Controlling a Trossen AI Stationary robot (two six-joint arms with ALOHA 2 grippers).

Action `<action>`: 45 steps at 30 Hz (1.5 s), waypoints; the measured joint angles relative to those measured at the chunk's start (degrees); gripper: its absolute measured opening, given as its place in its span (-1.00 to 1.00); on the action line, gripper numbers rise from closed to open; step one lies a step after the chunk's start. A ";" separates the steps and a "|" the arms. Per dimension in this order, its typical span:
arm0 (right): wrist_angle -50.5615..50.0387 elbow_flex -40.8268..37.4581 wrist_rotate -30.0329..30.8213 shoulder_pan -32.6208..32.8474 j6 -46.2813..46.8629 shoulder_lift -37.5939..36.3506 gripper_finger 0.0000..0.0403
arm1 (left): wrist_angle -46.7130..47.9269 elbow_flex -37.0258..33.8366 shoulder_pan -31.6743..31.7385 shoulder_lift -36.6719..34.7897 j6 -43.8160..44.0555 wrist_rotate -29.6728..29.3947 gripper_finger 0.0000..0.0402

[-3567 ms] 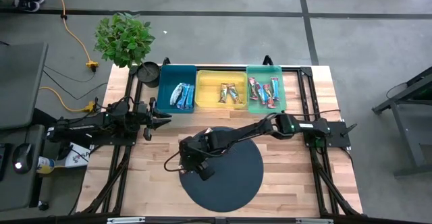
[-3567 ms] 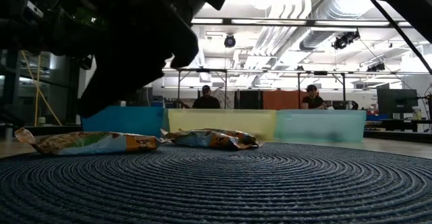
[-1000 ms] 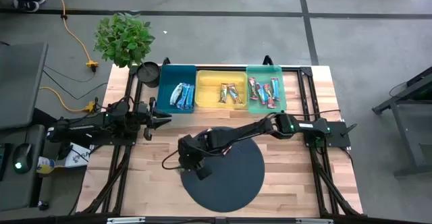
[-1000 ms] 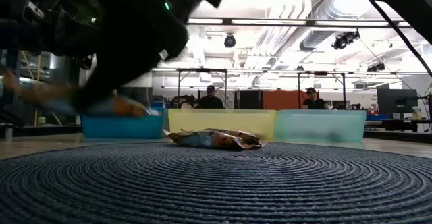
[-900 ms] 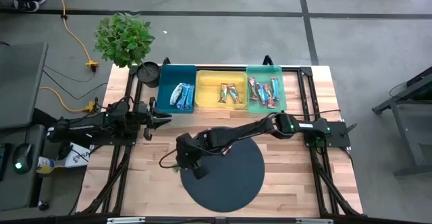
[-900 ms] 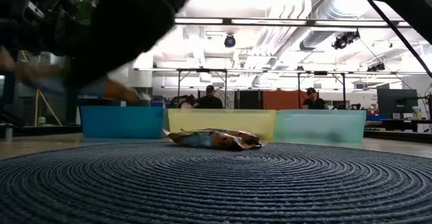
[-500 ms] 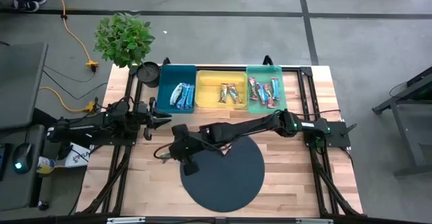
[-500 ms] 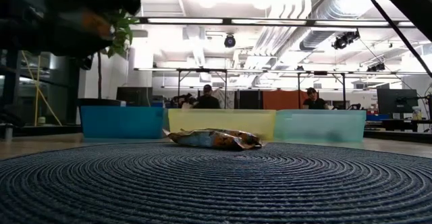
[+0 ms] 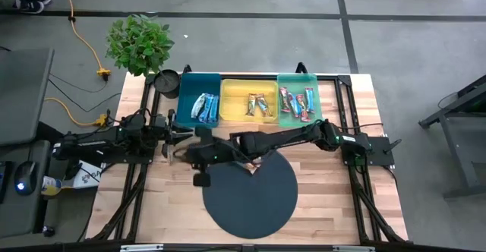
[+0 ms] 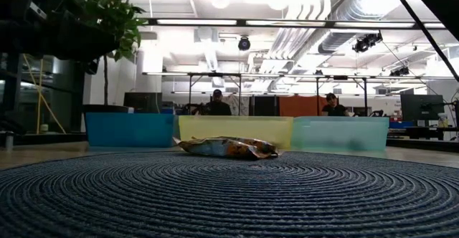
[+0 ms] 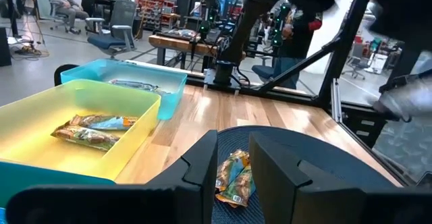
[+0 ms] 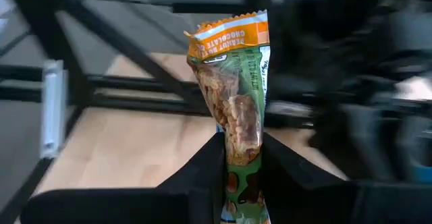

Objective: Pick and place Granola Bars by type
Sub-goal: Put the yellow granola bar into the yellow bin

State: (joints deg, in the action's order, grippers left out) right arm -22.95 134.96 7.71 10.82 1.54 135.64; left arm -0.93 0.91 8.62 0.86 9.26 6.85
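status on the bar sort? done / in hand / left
Done: bars lie in the teal bin, yellow bin and green bin. In hand: right tool grips an orange-green bar. Left: two bars on the mat. Left tool waits.

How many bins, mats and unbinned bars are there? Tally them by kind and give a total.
Bins: 3 (teal bin, yellow bin, green bin)
Mats: 1 (round mat)
Unbinned bars: 3 (two loose bars on the mat, held bar in the right end effector)
Total: 7
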 joint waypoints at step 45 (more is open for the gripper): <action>-31.17 -1.79 34.24 -20.35 42.29 -13.54 -0.67 | 0.02 -0.02 0.00 0.02 0.00 -0.02 -0.59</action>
State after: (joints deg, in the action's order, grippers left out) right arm -54.11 133.16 41.95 -9.53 43.82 122.10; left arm -0.91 0.89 8.62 0.89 9.26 6.83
